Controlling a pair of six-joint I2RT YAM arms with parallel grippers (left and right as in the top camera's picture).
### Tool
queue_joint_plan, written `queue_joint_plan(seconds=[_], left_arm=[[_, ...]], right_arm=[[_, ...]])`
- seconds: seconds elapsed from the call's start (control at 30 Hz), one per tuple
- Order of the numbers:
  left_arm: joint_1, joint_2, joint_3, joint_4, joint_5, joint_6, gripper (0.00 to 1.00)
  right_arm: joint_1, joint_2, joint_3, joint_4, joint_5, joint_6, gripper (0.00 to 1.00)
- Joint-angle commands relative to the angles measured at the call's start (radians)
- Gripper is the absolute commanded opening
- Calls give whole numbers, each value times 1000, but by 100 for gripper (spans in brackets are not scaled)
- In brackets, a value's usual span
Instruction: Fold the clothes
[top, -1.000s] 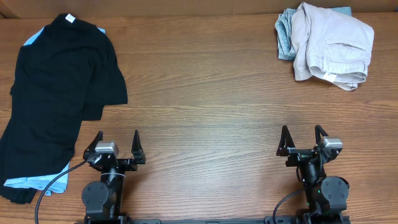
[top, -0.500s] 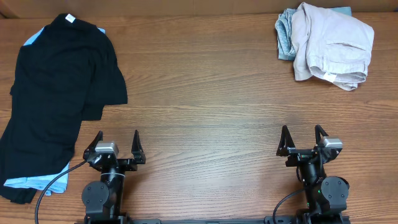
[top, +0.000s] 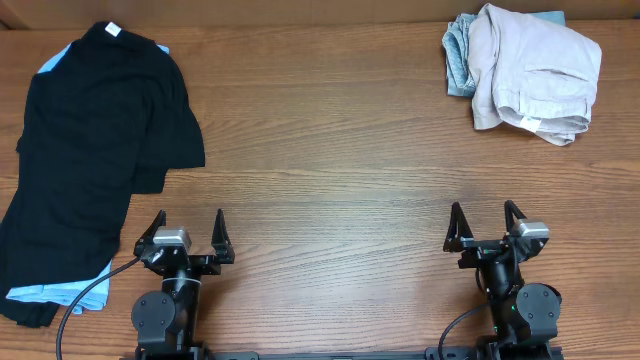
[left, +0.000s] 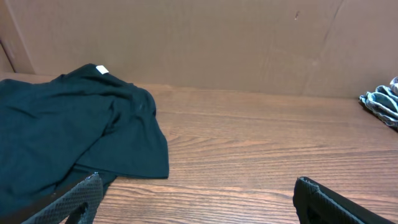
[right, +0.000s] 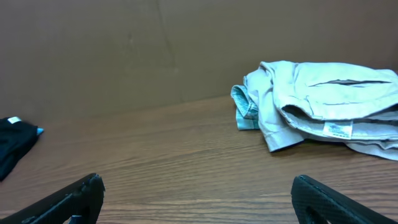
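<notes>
Black cotton, limp and rumpled: the large black short-sleeved T-shirt (top: 95, 150) sprawls along the left edge of the brown wood-grain desk (top: 330, 150). It runs from the far left corner, where its small white neck label (top: 112, 31) shows, down towards the near left corner. A light blue T-shirt (top: 62, 293) lies beneath it, peeping out at the shoulder and at the bottom. At the far right corner sits a heap of beige cloth (top: 535, 75) over a grey-blue garment (top: 458, 55).

The left gripper (top: 190, 216) and the right gripper (top: 484, 206) both stand by the near edge with fingers spread wide and nothing between them, well apart from any fabric.

The black shirt should be light and wholly without stiffness: it will sag, stretch and slide rather than hold a shape. It may also drag the blue one along if both layers are pinched together. The better holds look to be the shoulders on either side of the collar, or the sleeve hem lying nearest the middle of the desk. There a single layer sits clear of the blue cloth.
</notes>
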Motion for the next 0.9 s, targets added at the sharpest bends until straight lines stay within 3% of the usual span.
queue_joint_plan(seconds=[0.0, 0.1, 0.27, 0.43, 0.57, 0.87], left_arm=[[9, -10, -3, -1, 10, -11, 100], [9, -10, -3, 19, 3, -24, 100], [9, -10, 13, 90, 11, -291, 100], [9, -8, 110, -40, 10, -269, 100], [9, 24, 247, -174, -2, -175, 100], [9, 368, 629, -371, -25, -55, 100]], right_arm=[[4, -10, -8, 29, -31, 30, 100], [4, -10, -7, 59, -47, 103, 100], [4, -10, 23, 66, -121, 103, 100], [4, -7, 102, 62, -118, 99, 100], [4, 39, 207, 33, -116, 98, 100], [4, 366, 596, -191, -116, 75, 100]])
